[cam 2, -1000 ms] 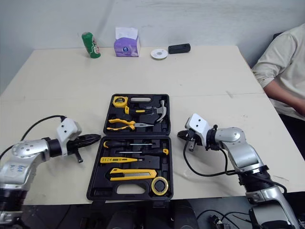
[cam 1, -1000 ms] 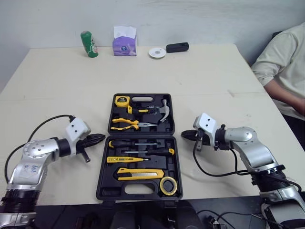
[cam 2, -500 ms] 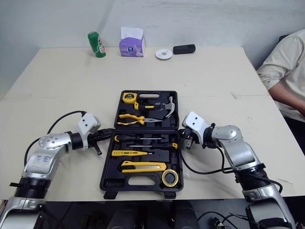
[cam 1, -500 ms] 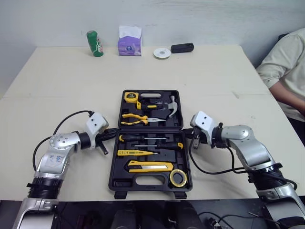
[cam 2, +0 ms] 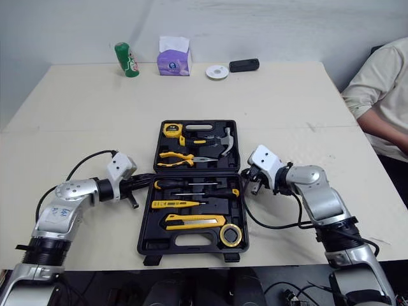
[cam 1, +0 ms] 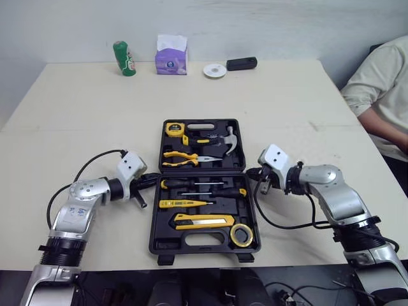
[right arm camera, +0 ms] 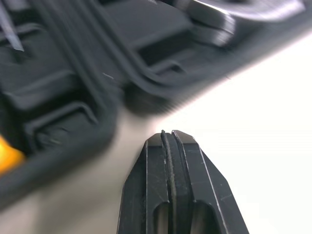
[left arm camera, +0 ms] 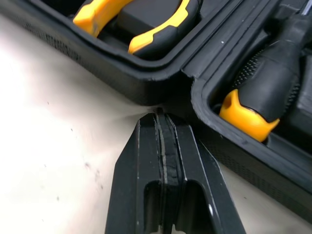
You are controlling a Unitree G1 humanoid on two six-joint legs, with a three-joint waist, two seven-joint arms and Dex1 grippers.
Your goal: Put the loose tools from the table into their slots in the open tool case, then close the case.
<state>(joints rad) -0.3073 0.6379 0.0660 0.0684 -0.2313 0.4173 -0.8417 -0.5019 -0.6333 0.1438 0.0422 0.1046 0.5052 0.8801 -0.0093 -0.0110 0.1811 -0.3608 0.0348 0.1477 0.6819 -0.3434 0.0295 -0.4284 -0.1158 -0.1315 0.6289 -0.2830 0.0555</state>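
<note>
The tool case (cam 1: 201,241) is black and the table (cam 1: 83,108) is cream. The tape measure (cam 1: 173,129) is yellow. The pliers (cam 1: 180,157) have yellow-and-black handles, and the hammer (cam 1: 229,136) has a silvery head. One screwdriver (cam 1: 177,183) has a black handle tipped with yellow. The knife (cam 1: 204,221) and the roll of tape (cam 1: 241,235) are yellow. The left gripper (left arm camera: 162,119) and right gripper (right arm camera: 168,136) are black. The can (cam 1: 123,58) is green, the tissue box (cam 1: 171,64) is purple with white tissue, and the disc (cam 1: 213,70) is white. The person's sleeve (cam 1: 376,89) is pale khaki.
</note>
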